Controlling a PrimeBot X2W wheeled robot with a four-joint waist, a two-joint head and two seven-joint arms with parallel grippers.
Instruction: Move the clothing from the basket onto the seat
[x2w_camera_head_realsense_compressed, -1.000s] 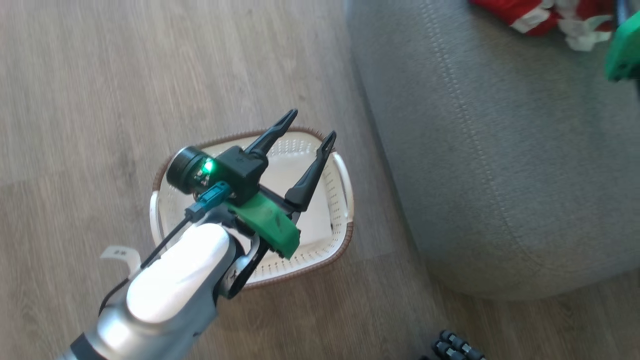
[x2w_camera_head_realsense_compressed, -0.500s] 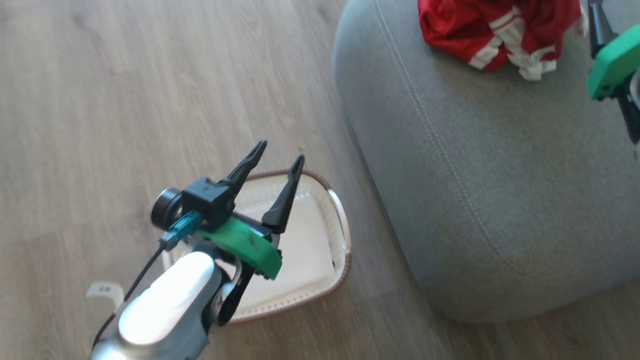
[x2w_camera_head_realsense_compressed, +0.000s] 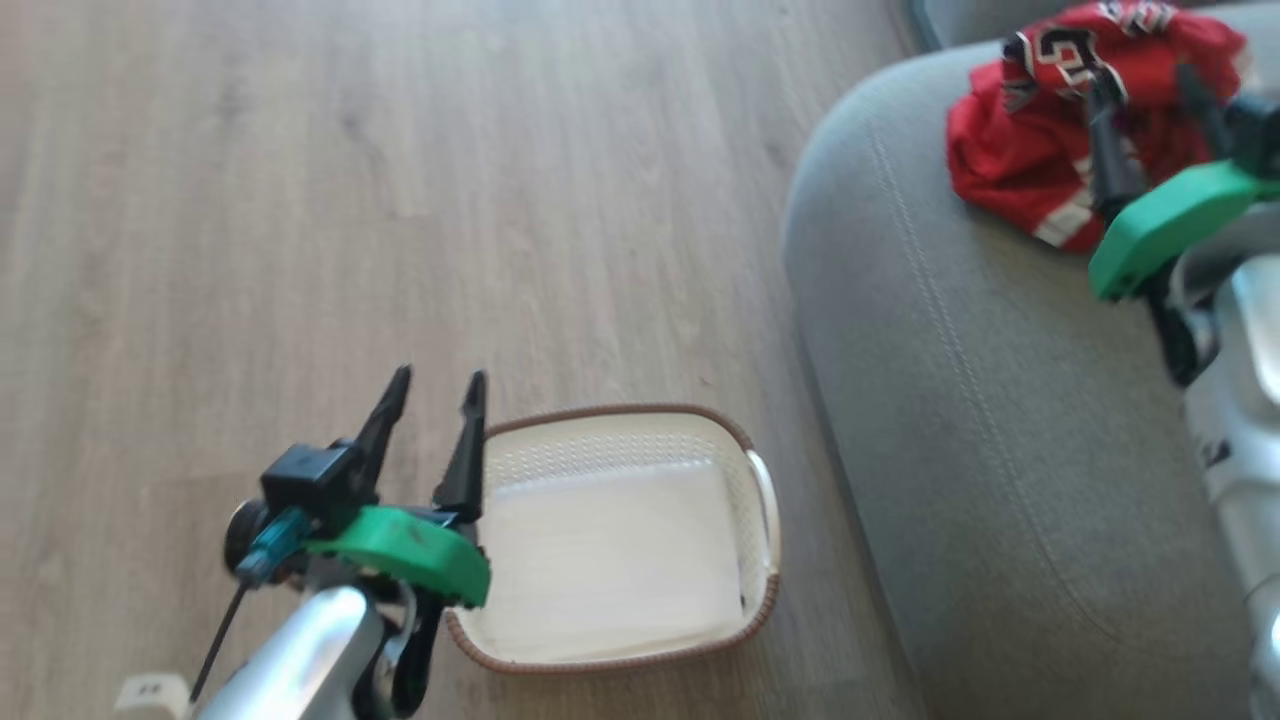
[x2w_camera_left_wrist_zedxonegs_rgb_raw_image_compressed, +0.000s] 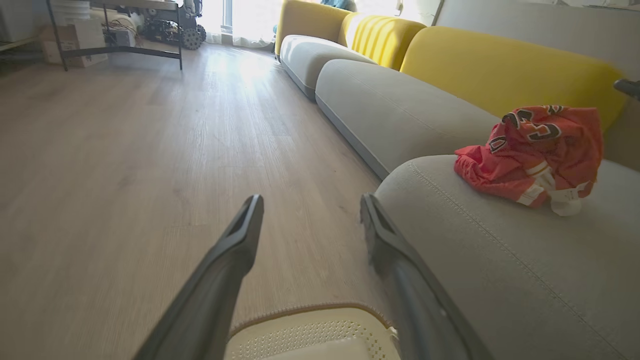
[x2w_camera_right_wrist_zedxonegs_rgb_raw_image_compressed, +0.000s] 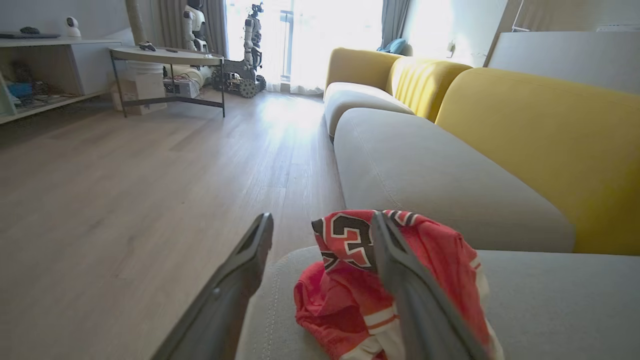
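The red clothing (x2w_camera_head_realsense_compressed: 1010, 170) lies bunched on the grey seat (x2w_camera_head_realsense_compressed: 950, 400), its black numerals facing up. My right gripper (x2w_camera_head_realsense_compressed: 1145, 90) hovers open just above the heap, nothing between its fingers; in the right wrist view the clothing (x2w_camera_right_wrist_zedxonegs_rgb_raw_image_compressed: 350, 300) lies under and between the spread fingers of that gripper (x2w_camera_right_wrist_zedxonegs_rgb_raw_image_compressed: 322, 217). The cream basket (x2w_camera_head_realsense_compressed: 620, 412) stands on the floor beside the seat, with nothing inside. My left gripper (x2w_camera_head_realsense_compressed: 438, 380) is open and holds nothing, at the basket's left rim. In the left wrist view this gripper (x2w_camera_left_wrist_zedxonegs_rgb_raw_image_compressed: 311, 200) points over the floor, with the clothing (x2w_camera_left_wrist_zedxonegs_rgb_raw_image_compressed: 535, 150) on the seat (x2w_camera_left_wrist_zedxonegs_rgb_raw_image_compressed: 500, 260).
Wooden floor (x2w_camera_head_realsense_compressed: 400, 200) stretches left of the seat. Further grey cushions (x2w_camera_right_wrist_zedxonegs_rgb_raw_image_compressed: 425, 170) with yellow backrests (x2w_camera_right_wrist_zedxonegs_rgb_raw_image_compressed: 525, 130) run along the right. A low table (x2w_camera_right_wrist_zedxonegs_rgb_raw_image_compressed: 165, 55) and a wheeled machine (x2w_camera_right_wrist_zedxonegs_rgb_raw_image_compressed: 245, 75) stand at the far end. A small white tag (x2w_camera_head_realsense_compressed: 150, 690) is attached to my left arm.
The head camera has shifted, bringing the clothing and the right gripper further into view. The left gripper has moved from over the basket's inside to its left rim.
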